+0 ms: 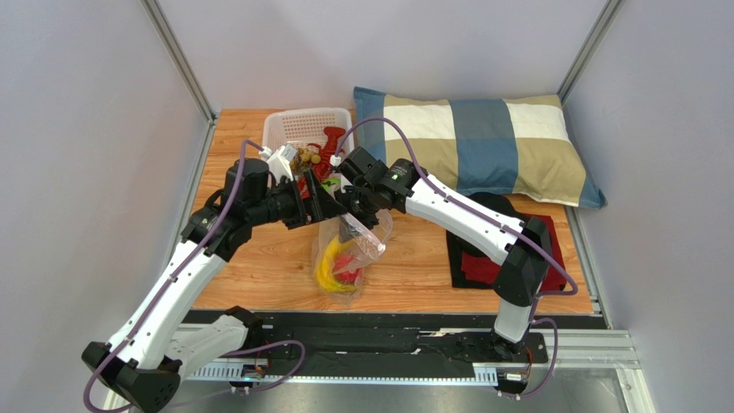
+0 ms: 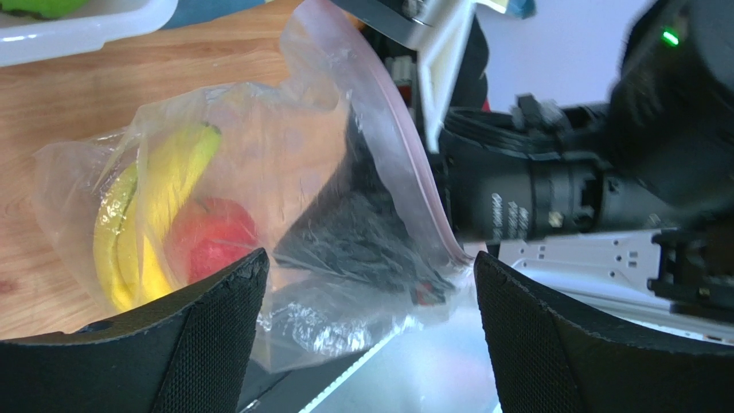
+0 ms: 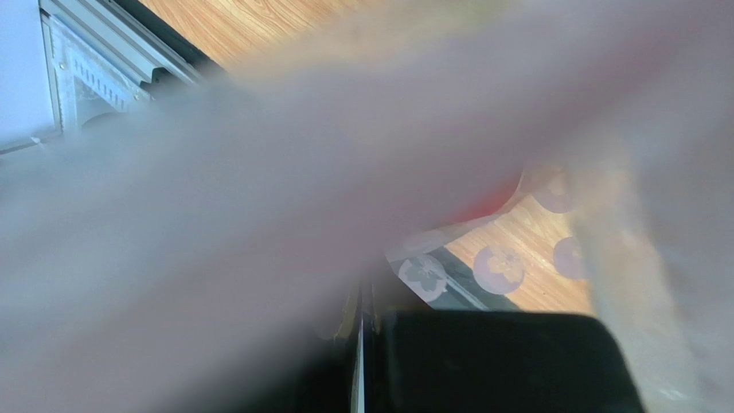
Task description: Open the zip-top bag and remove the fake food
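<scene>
The left jaws stand wide open, one pad on either side of the zip-top bag without pinching it, apparently poised to take the free lip. The right jaws seem closed on the bag's rim beside the pinkish zip strip, though plastic smears that wrist view. I judge this mostly because nothing else holds the mouth up. Held this way, the bag slopes down to the counter, so the fake food inside, a banana bunch and a red round fruit, settles at the bottom. Beyond, the white basket holds a red toy lobster. It is probably where the remaining pieces belong.
</scene>
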Tool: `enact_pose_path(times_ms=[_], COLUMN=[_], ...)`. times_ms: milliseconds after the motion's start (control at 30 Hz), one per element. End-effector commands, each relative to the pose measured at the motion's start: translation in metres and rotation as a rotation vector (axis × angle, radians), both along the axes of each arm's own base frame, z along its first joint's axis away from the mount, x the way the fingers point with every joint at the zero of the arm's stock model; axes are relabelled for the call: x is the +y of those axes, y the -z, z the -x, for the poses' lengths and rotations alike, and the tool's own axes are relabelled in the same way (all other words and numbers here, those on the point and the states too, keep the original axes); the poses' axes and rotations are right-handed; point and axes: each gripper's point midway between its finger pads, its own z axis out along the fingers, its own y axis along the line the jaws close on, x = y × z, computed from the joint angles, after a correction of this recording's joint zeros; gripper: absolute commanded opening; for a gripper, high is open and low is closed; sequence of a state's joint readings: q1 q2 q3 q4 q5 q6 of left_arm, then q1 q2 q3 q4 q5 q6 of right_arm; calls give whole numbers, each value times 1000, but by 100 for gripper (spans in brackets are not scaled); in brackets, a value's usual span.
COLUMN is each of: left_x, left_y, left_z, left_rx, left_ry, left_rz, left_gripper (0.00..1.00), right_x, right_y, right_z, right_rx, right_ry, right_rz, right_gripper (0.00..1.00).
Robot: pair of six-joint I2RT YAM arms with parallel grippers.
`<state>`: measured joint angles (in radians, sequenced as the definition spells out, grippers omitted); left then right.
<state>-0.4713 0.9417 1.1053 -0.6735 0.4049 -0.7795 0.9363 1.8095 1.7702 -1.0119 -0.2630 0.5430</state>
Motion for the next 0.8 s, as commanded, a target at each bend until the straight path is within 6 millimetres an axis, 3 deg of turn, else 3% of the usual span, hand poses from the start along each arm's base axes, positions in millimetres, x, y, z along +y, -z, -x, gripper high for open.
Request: enact_pose_path(times_ms=[0, 167, 333, 433, 567, 667, 700, 767], left_x=[-9, -13, -11, -16, -20, -22, -22, -21], left_y=[-22, -25, -8, -5, -10, -4, -1, 2], left_z=[-13, -16, -17, -19, -27, -29, -28, -27], left_rx=[-46, -47, -6, 5, -11, 9, 9, 17], left_ry=[-6, 6, -11, -12, -4, -3, 0, -2], left_rz=[54, 64, 44, 75, 83, 82, 77, 68], left_gripper=[91, 99, 99, 97, 96, 83, 71, 55], right_x=[2, -12, -13, -7, -10, -13, -14, -21], right_y=[-19, 1, -11, -17, -9, -4, -5, -3], right_z=[2, -2, -12, -7, -3, -2, -3, -7], right_rx=[-3, -16, -101, -98, -97, -95, -102, -127], right_ry=[51, 86, 115, 102, 85, 94, 100, 114], right_rz=[-62, 64, 79, 55, 86, 97, 98, 124], right_gripper=[0, 0, 0, 0, 0, 0, 0, 0])
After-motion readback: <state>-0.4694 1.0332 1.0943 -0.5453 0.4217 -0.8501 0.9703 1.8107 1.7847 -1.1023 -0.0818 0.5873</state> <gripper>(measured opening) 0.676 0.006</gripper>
